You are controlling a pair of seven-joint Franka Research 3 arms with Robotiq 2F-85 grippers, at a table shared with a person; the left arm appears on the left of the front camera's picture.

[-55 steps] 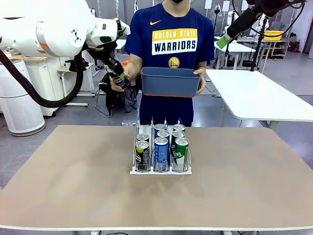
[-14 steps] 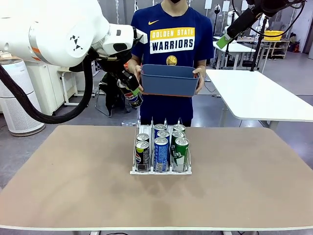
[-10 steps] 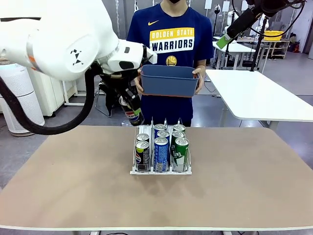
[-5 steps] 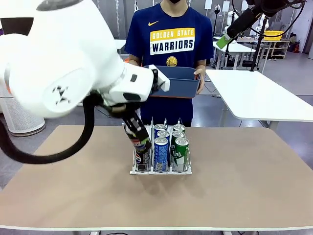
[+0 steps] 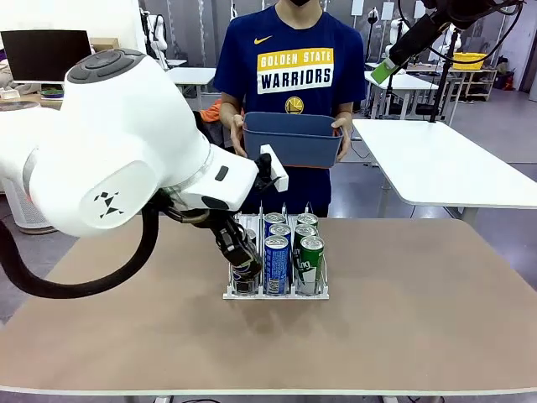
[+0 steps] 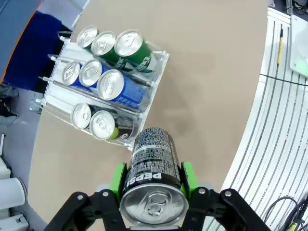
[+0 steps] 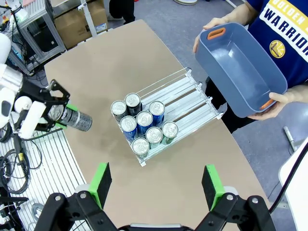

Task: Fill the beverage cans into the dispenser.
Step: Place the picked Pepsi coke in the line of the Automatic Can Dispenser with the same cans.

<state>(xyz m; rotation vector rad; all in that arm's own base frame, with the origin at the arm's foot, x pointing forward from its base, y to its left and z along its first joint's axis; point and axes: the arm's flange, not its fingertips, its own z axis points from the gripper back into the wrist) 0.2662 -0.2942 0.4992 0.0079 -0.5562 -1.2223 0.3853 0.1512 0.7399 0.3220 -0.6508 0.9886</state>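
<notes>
Dispenser point(image 7: 169, 107) far halves of lanes free; eight cans point(image 7: 140, 124) crowd near end — table point(image 7: 110, 67) around bare.

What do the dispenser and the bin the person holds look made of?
The dispenser: clear, glossy plastic, judging by its see-through dividers and walls, on a white base. The bin: opaque blue-grey plastic with a matte, moulded look and orange handle accents; plastic seems likely but is not certain.

Nine beverage cans point(image 7: 144, 127), one dispenser point(image 7: 190, 103), one bin point(image 7: 240, 72), two grippers point(image 6: 153, 187)

"PEPSI" on black can point(image 6: 152, 168); "WARRIORS" on shirt point(image 5: 299, 67)
</notes>
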